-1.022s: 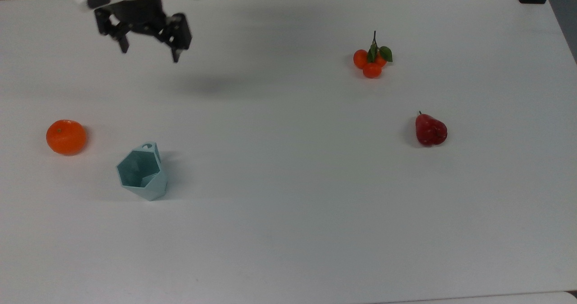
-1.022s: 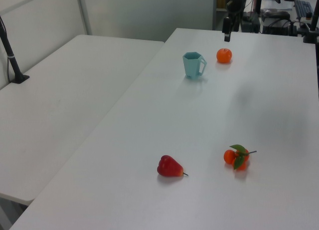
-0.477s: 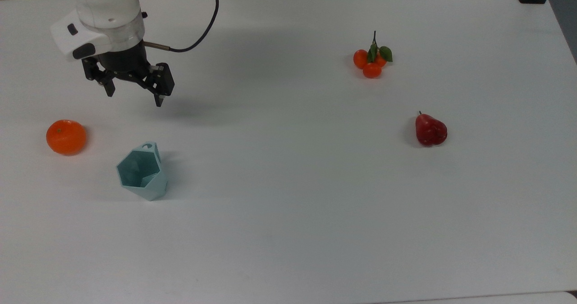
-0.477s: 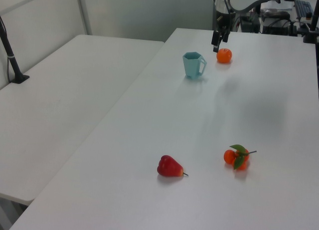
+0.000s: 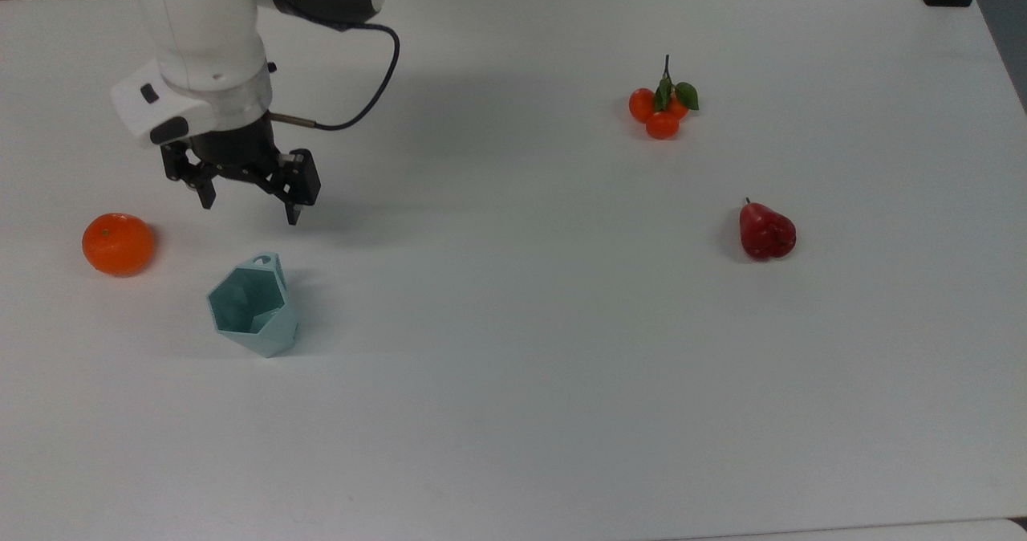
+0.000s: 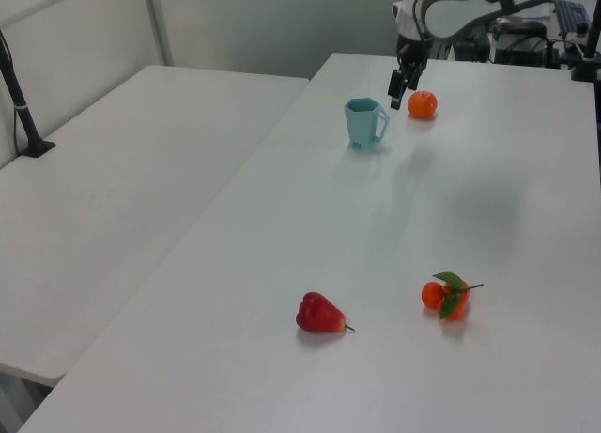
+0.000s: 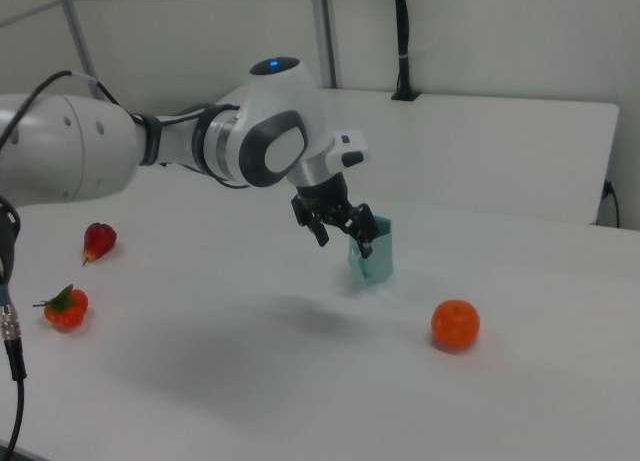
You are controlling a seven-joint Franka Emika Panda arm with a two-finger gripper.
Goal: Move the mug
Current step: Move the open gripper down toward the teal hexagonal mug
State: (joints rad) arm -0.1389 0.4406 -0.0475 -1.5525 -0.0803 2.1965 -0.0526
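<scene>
The mug [image 5: 253,307] is pale teal-blue, with a six-sided rim, flat angular faces that narrow toward the base, and a small looped handle. It stands upright on the white desk [image 5: 513,380], its mouth open upward and its inside bare. In the top view the handle sits on the mug's upper edge, and the orange [image 5: 117,243] lies to the mug's upper left, near but not touching; the mug is somewhat larger than this fruit. The tool [image 5: 250,203] hangs in the air above the desk, just beyond the mug's handle side, with its two fingers spread wide and nothing between them. Far from the mug, toward the top view's right, lie a cluster of small oranges with leaves [image 5: 663,107] and a red pear [image 5: 766,232].
</scene>
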